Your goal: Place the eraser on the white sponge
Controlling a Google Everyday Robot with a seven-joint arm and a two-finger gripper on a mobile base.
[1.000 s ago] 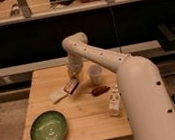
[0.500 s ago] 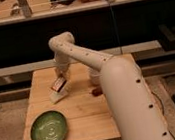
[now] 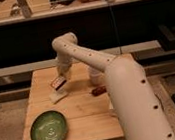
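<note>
Left of the frame's centre, the pincer (image 3: 60, 78) pinched the eraser (image 3: 58, 83), tilted and held just above the white sponge (image 3: 58, 95) on the wooden surface (image 3: 88, 112). To do this well, the arm probably needed to level the eraser, lower it squarely onto the sponge, and let go only once it rested there. The green plate (image 3: 48, 129) sat well apart, lower left.

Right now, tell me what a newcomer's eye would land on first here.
The big white robot arm fills the right foreground and reaches across the wooden table. Its pincer holds the eraser tilted just above the white sponge near the table's left side. A green plate sits at the front left corner.
</note>
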